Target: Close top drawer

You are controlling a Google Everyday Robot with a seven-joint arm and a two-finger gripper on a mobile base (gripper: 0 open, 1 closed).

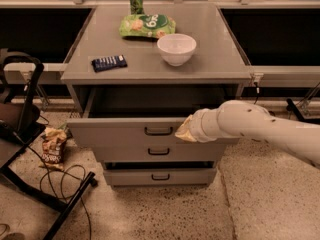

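The top drawer (115, 132), grey and flat-fronted with a dark loop handle (158, 131) at centre, projects partly open past the desk's (145, 66) front edge. The arm (260, 129) extends from the right, placing the gripper (184, 130) against the drawer front right of the handle; it is closed.

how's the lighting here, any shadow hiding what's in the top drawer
Camera view: warm, dim light; the inside of the top drawer lies in deep shadow, contents not discernible; the bowl is the brightest spot; the hand, at the drawer front right of its handle, is evenly lit.
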